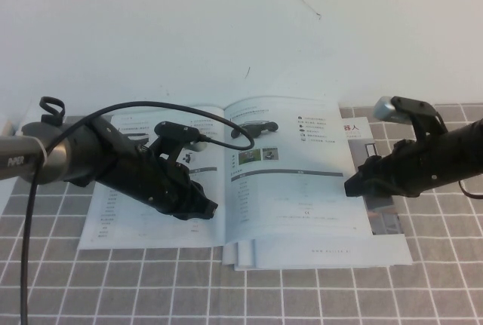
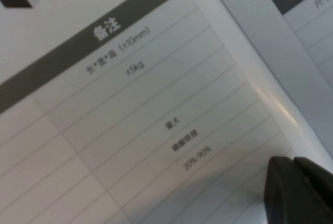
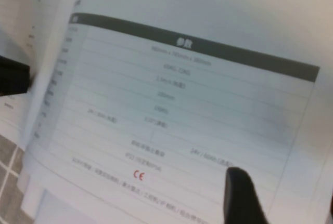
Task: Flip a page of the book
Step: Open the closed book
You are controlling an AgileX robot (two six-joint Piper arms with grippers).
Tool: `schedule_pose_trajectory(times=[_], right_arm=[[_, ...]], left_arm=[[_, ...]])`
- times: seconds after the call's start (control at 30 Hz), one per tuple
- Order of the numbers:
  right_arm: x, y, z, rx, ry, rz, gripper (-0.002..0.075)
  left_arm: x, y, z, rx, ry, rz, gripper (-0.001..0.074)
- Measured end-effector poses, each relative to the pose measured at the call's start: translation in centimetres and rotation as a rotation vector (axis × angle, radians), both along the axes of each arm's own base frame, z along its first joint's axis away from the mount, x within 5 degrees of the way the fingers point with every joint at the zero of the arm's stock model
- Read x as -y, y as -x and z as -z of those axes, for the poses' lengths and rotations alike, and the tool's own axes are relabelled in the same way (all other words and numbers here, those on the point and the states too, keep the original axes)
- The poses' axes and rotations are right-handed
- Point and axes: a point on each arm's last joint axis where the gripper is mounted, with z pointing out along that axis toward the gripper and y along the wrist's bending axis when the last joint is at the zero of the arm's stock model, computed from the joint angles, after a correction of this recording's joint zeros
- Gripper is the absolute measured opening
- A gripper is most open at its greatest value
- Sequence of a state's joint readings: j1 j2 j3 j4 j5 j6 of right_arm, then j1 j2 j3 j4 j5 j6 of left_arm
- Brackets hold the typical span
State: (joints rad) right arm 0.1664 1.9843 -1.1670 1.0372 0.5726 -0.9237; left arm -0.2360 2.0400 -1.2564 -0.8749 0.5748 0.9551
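So your book (image 1: pixel 226 182) is lying open on the grey checked tablecloth (image 1: pixel 151 287), spine running roughly down the middle, and it sits on top of a wider brochure (image 1: pixel 377 189) whose edge sticks out on the robot's right side. The right-hand page (image 1: pixel 298 182) is bowed upwards – it has a dark vehicle photo near the top, small pictures under it and a grey-headed table lower down.

Your right gripper (image 1: pixel 352 186) is hovering at the outer edge of that page, about halfway down. Its jaws stand wide apart and there's nothing between them; in the right wrist view you can see one dark fingertip (image 3: pixel 240 195) over the lower part of the table, near the red CE mark (image 3: pixel 138 175).

Your left gripper (image 1: pixel 211 209) is down over the left-hand page, just beside the spine, with its cable (image 1: pixel 113 114) looping above the arm. The left wrist view shows one dark finger (image 2: pixel 299 190) low over the printed table – that one's closed.
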Motion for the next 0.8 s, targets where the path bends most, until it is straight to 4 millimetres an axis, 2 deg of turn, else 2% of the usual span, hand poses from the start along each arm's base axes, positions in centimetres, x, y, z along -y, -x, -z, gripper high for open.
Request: schedule_pose_trajectory(times=[0.23, 0.8], right_arm=[[-0.1, -0.4, 2.2, -0.033, -0.014, 0.016, 0.0353], [-0.6, -0.9, 2.1, 0.014, -0.089, 0.028, 0.0354]], left_arm=[[0.0, 0.0, 0.0, -0.002, 0.002, 0.0, -0.0004], [-0.1, 0.0, 0.0, -0.004, 0.004, -0.002, -0.0004]])
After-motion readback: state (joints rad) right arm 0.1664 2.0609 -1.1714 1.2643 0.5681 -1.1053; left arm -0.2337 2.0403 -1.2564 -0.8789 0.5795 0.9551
